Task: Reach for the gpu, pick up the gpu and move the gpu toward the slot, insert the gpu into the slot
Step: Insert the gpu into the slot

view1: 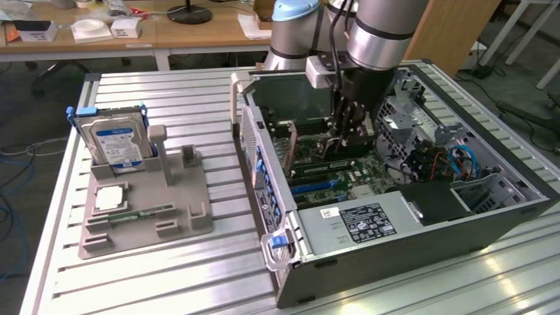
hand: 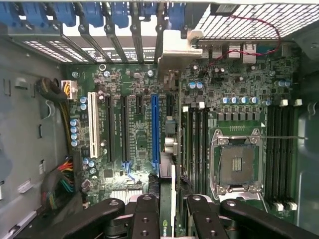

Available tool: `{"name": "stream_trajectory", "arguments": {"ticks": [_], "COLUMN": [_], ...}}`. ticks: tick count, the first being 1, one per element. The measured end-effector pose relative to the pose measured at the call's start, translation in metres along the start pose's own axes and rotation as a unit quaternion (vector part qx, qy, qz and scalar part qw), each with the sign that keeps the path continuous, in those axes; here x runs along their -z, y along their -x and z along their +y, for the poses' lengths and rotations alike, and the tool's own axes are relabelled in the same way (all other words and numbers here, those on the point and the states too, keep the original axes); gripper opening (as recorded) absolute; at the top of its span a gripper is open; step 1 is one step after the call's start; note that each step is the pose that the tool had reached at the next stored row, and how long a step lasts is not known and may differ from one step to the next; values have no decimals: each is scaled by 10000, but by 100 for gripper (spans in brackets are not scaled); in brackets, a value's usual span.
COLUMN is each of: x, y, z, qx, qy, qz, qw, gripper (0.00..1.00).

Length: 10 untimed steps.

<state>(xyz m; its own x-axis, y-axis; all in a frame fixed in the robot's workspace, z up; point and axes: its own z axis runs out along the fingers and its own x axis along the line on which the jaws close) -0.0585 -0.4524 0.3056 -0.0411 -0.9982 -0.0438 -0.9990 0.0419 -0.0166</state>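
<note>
Closest, the tool (hand: 172, 211) was clenched on the gpu (hand: 170, 149), which stood on edge over the motherboard (hand: 137, 89) inside the case (view1: 411, 239), just beside the blue slot (hand: 155, 132).

This is a robotics lab or workshop. An open computer case (view1: 394, 223), its motherboard (hand: 134, 124) bare, lies on a ribbed aluminium tabletop (view1: 175, 92). A robot arm (view1: 381, 33) reaches into the case, its tool (hand: 166, 214) closed on the gpu (hand: 175, 47). Beside the case stands a grey parts fixture (view1: 144, 220) holding a hard drive (view1: 117, 143). Behind the case, a wooden tabletop (view1: 201, 29) carries small boxes (view1: 37, 29), and loose cables (view1: 13, 164) trail across the floor.
</note>
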Motion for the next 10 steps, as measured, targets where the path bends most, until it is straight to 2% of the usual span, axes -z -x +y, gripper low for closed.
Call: {"name": "stream_trajectory", "arguments": {"ticks": [3, 8, 10], "x": [-41, -127, -157], "y": [-2, -6, -8], "z": [1, 5, 10], "qx": [1, 20, 29], "qy": [-21, -21, -17], "qz": [-1, 1, 12], "qw": [10000, 10000, 10000], "gripper": [26, 26, 26]}}
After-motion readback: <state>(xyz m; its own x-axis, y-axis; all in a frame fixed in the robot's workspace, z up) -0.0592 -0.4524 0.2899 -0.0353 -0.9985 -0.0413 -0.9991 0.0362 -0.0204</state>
